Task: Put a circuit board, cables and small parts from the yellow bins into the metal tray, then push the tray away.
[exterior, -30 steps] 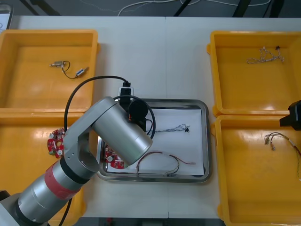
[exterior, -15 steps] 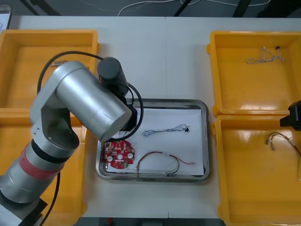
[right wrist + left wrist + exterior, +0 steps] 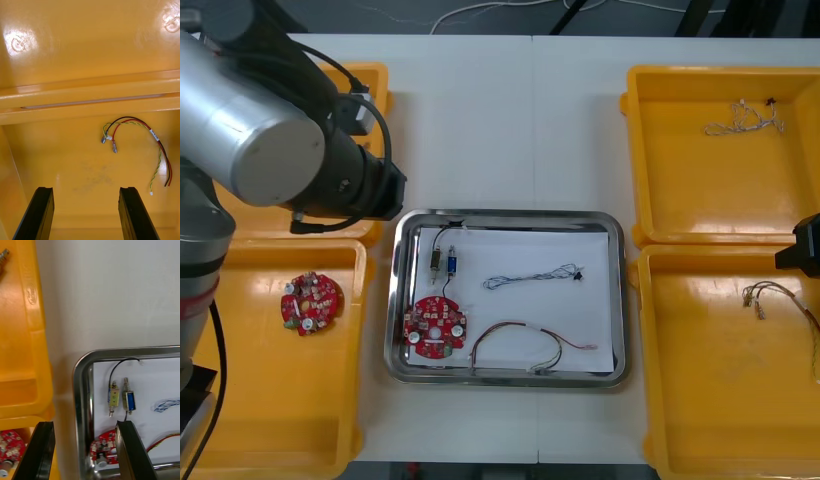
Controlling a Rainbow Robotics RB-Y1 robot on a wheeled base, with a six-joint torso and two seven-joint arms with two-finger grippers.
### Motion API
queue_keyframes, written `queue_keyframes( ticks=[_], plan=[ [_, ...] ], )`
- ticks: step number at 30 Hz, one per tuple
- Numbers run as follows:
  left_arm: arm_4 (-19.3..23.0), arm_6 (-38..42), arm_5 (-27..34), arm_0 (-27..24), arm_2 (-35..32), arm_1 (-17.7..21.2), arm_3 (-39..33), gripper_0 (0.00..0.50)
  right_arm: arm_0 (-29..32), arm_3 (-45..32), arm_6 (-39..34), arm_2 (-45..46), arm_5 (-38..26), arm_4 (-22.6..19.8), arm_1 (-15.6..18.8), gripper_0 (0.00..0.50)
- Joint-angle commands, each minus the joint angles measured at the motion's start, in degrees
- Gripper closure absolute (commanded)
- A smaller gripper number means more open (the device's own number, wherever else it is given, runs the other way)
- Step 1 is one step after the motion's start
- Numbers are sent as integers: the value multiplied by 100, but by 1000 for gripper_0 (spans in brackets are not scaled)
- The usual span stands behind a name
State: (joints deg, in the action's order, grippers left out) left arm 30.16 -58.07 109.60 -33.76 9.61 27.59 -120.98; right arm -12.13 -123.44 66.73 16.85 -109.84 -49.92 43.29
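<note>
Left tool: fingers spread wide and pinching nothing. It is over the bare table, just outside the far left corner of the metal tray and beside the far left yellow bin.
Right tool: spread and empty, over the near right yellow bin at the table's right edge, with a spare cable lying ahead of its fingers.
Tray load: the circuit board, small metal parts, blue and white cable and red and yellow cable all lie on the white liner. The tray sits mid-table between the bins.
Step in hand: the left tool is lifting away from the tray, probably to fetch another part from the far left bin.
Risk, skew: a push applied near one corner would likely turn the tray instead of sliding it, and could jam it against a bin wall.
Risk, load: the parts lie loose on a smooth liner, so an abrupt shove could slide them into the board or the cables.
Risk, rim: the left tool is close to the tray's corner, and coming down there could catch the rim and tip the tray.
Front view adds: the whole tray, a second board in the near left bin, and a thin cable in the far right bin.
Left wrist view adds: the small metal parts are two pieces, one with a blue body, each with its own black wire.
Right wrist view adds: the spare cable's red, yellow and black strands and its metal ends.
</note>
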Motion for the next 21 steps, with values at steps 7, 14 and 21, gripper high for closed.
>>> queue_keyframes(
  ticks=[7, 14, 21],
  plan=[
    [693, -1285, 40, -202, -917, 1056, 435, 29, 62, -84, -265, 170, -16, -44, 224, 0],
    [1203, -1417, 40, -193, -1524, 1337, 1120, 29, 62, -84, -265, 170, -16, -44, 224, 0],
    [1290, -1435, 40, 71, -1629, 1715, 1173, 29, 62, -84, -265, 170, -16, -44, 224, 0]
  ],
)
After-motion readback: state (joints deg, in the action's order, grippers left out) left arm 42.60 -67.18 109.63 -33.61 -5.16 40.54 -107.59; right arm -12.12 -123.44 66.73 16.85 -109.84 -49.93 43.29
